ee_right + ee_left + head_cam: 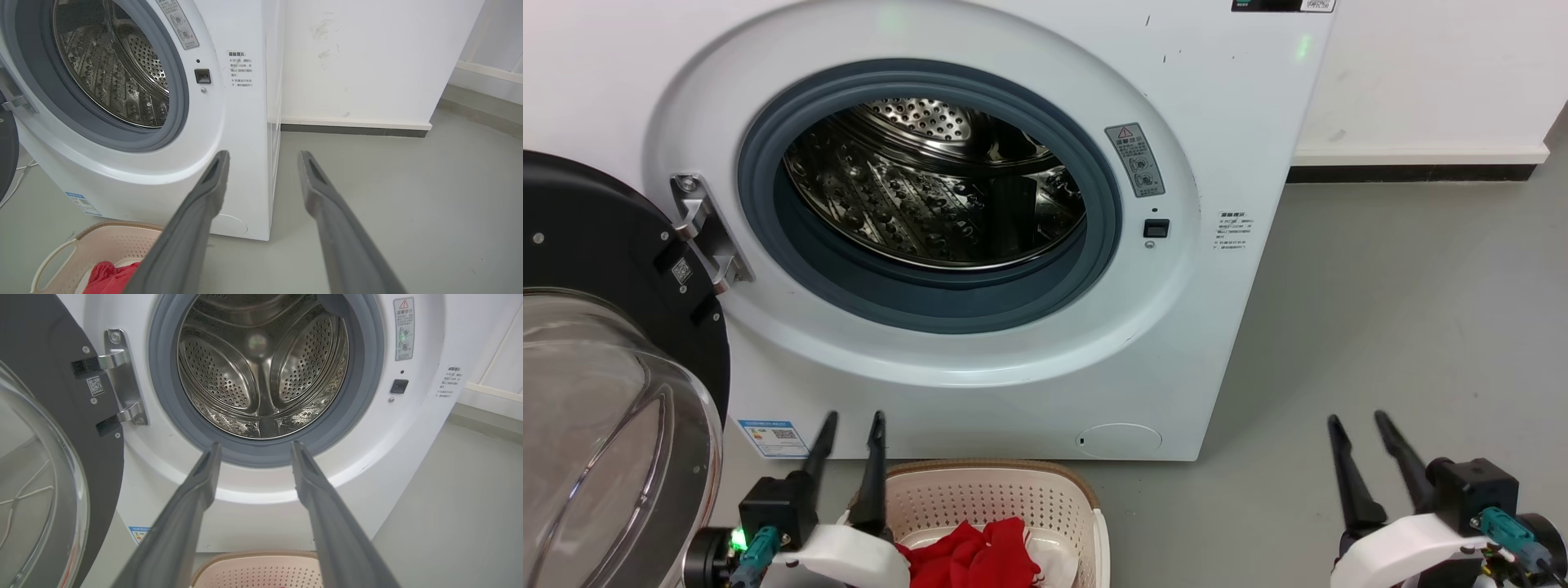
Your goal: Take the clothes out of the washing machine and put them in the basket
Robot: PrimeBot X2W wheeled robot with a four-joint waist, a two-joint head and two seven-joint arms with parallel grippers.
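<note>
The white washing machine [1225,122] stands before me with its black-rimmed glass door [605,392] swung open to the left. Its steel drum [931,188] [261,367] [110,69] looks bare inside. Red clothes [972,555] [108,277] lie in the cream basket [1005,490] [261,571] [102,241] on the floor in front of the machine. My left gripper [853,422] [255,447] is open, just above the basket's left edge, fingers pointing at the machine's opening. Over the bare floor to the right, my right gripper [1357,421] [263,155] is open with nothing held.
Grey floor [1405,327] stretches to the right of the machine up to a white wall [1421,73] with a dark skirting. The open door [36,457] takes up the space at the left, beside my left arm.
</note>
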